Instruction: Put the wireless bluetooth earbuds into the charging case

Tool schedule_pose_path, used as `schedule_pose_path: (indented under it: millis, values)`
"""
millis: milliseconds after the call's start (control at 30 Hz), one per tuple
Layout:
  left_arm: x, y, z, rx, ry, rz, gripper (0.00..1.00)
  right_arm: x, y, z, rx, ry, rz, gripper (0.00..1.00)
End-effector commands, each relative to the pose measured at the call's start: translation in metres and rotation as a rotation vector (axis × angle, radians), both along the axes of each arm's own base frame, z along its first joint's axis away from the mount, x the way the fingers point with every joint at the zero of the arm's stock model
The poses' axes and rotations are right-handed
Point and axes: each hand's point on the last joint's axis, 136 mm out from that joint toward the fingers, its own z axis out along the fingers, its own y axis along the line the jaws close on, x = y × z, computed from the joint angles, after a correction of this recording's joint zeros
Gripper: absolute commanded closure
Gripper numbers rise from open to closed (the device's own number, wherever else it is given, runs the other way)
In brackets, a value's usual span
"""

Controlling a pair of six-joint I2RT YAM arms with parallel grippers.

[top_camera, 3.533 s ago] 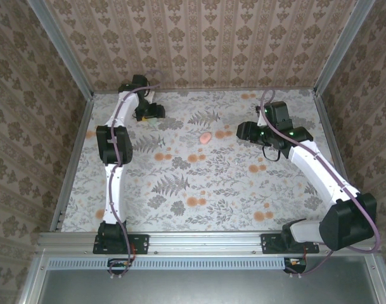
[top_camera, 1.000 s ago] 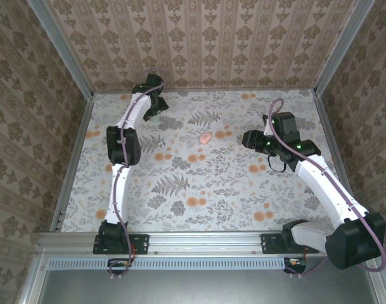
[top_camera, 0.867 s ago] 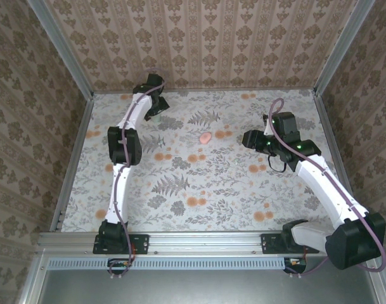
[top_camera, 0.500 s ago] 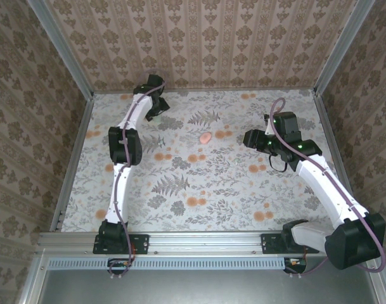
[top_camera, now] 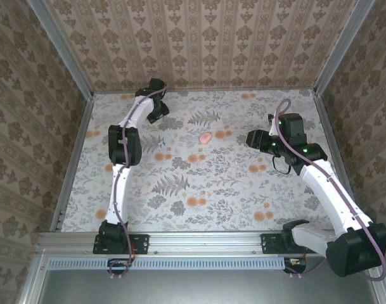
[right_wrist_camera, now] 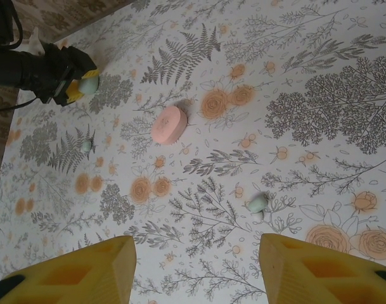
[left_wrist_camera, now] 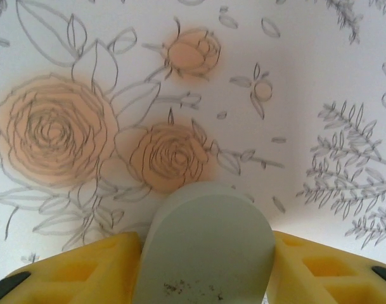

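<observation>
A pale green charging case (left_wrist_camera: 204, 244) fills the gap between my left gripper's (left_wrist_camera: 205, 256) yellow fingers (left_wrist_camera: 85, 269), which press on both its sides just above the flowered table. In the right wrist view that same left gripper (right_wrist_camera: 78, 82) sits at the far left with the green case in its tips. Two tiny pale green earbuds lie loose on the table, one earbud (right_wrist_camera: 257, 202) ahead of my right gripper (right_wrist_camera: 196, 259) and another earbud (right_wrist_camera: 86, 145) further left. The right gripper hangs open above the table with nothing between its fingers.
A pink oval case (right_wrist_camera: 168, 124) lies shut near the table's middle, the same pink case (top_camera: 205, 137) in the top view between the two grippers. Patterned walls close the back and sides. The left arm (top_camera: 124, 142) reaches to the back left corner.
My left gripper's fingers have closed in on the pale green case and shifted slightly right along the back. The right gripper has drifted a little to the right, still open.
</observation>
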Motion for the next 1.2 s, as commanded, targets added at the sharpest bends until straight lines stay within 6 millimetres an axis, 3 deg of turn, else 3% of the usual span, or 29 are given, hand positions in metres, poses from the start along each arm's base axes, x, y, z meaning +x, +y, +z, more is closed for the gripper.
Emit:
schedule_pose_path:
  millis: [0, 233, 467, 600, 800, 1000, 1167]
  values:
    - [-0.02, -0.011, 0.008, 0.027, 0.031, -0.069, 0.49, -0.008, -0.001, 0.0, 0.0, -0.011, 0.018, 0.45]
    - [-0.044, -0.033, 0.029, 0.064, -0.023, -0.241, 0.49, -0.013, 0.004, -0.002, 0.035, 0.002, 0.031, 0.44]
    - [-0.081, -0.07, 0.068, 0.071, -0.163, -0.492, 0.49, -0.019, 0.015, -0.006, 0.11, 0.039, 0.066, 0.43]
    - [-0.124, -0.103, 0.078, 0.03, -0.204, -0.691, 0.49, -0.021, 0.025, -0.008, 0.178, 0.07, 0.1, 0.42]
    - [-0.197, -0.136, 0.085, -0.122, -0.228, -0.967, 0.49, -0.023, 0.042, -0.007, 0.292, 0.117, 0.157, 0.42]
    - [-0.252, -0.154, 0.103, -0.256, -0.333, -1.187, 0.5, -0.021, 0.061, -0.009, 0.398, 0.174, 0.206, 0.42]
    - [-0.289, -0.164, 0.114, -0.361, -0.393, -1.389, 0.51, -0.032, 0.101, -0.008, 0.4, 0.236, 0.333, 0.41]
